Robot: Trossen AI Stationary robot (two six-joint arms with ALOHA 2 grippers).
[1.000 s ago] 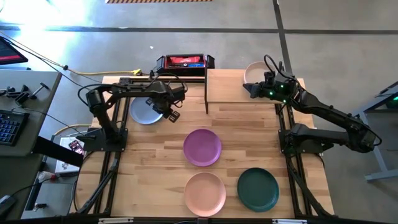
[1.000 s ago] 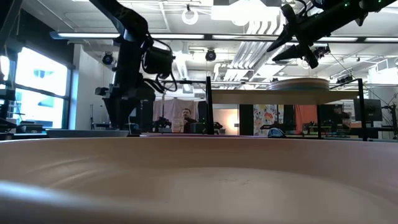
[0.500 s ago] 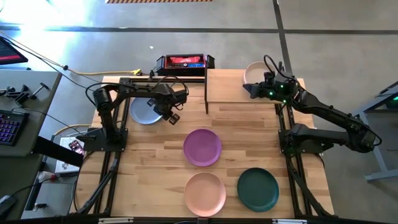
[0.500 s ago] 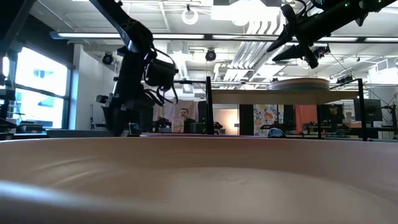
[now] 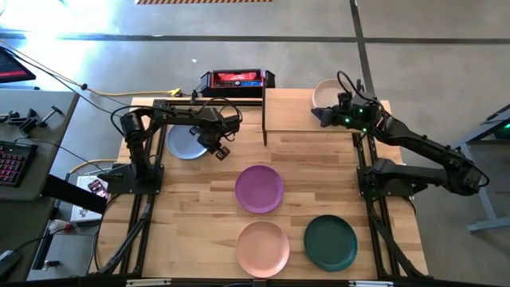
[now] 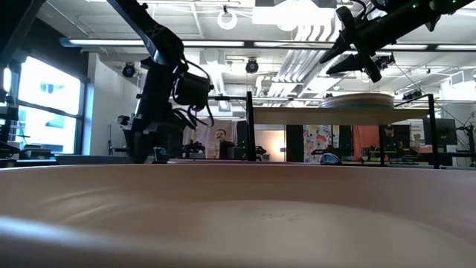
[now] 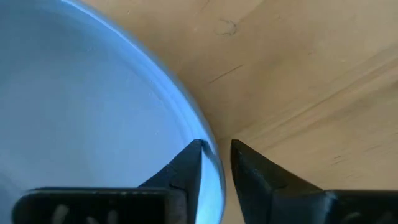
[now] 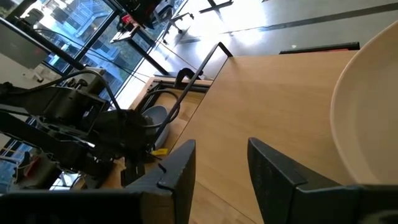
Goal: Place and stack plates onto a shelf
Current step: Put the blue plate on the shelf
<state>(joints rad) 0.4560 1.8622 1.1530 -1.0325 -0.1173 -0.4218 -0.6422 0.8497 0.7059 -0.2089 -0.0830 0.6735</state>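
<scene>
A blue plate [image 5: 186, 142] lies flat on the table at the far left. My left gripper [image 5: 212, 145] is closing on the plate's right rim, as the left wrist view shows [image 7: 216, 155]. A beige plate [image 5: 325, 93] rests flat on the right end of the light-wood shelf [image 5: 291, 112]. My right gripper [image 5: 316, 114] hovers open and empty above the shelf, just beside the beige plate [image 8: 373, 106]. Purple [image 5: 259, 188], peach [image 5: 262, 247] and dark teal [image 5: 330, 242] plates lie flat on the table. The other plates are out of view. My left gripper has the blue plate's rim [image 7: 211, 163] on its right side between its two fingers. One finger [image 7: 183, 171] is inside the rim and one [image 7: 255, 177] is outside. The fingers come from above, pointing down. The plate lies flat on the table.
A red-and-black box [image 5: 237, 79] stands at the far edge behind the shelf's left end. The shelf's left half is bare wood. The peach plate's rim [image 6: 238, 216] fills the bottom of the low view. A person [image 6: 222, 143] shows in the room beyond.
My left gripper has gone down and a little toward the table's left edge, onto the blue plate's right rim. The plate has stayed flat in its place.
</scene>
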